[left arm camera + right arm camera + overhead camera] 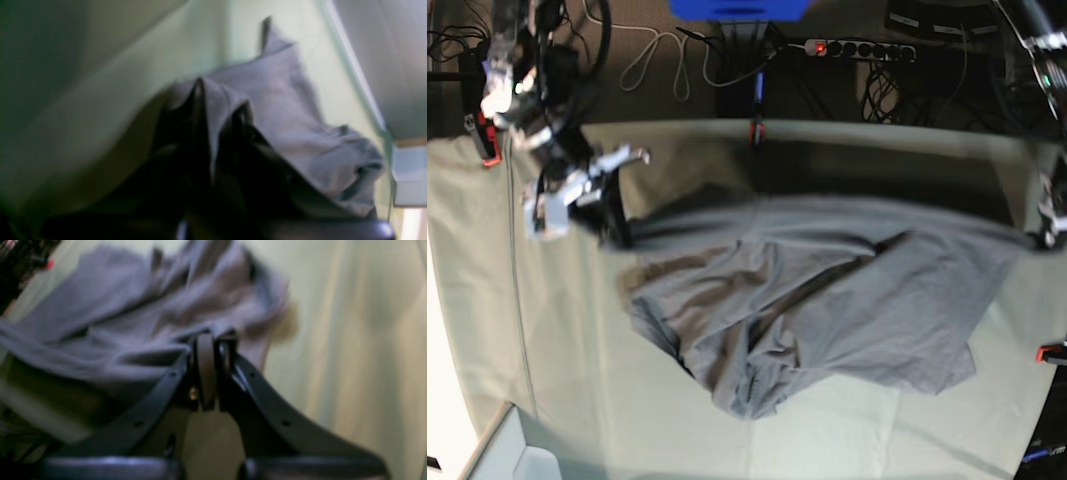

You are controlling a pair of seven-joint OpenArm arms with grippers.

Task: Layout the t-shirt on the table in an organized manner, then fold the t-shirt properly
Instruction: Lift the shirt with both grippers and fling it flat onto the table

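Plain medium-grey soft cotton t-shirt (827,300) stretched and rumpled across the wide table draped in pale mint-green cloth (487,300), upper edge lifted taut between two arms. Right gripper (213,340) at the base view's left, angled down, jaws clamped on a grey fold. Left gripper (217,110) at the far right edge, pinched on the shirt's opposite corner.

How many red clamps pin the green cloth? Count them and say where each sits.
3 in the base view: far clamp mid-way along the far edge, left clamp at the far-left corner, right clamp on the right edge. Others may be hidden.
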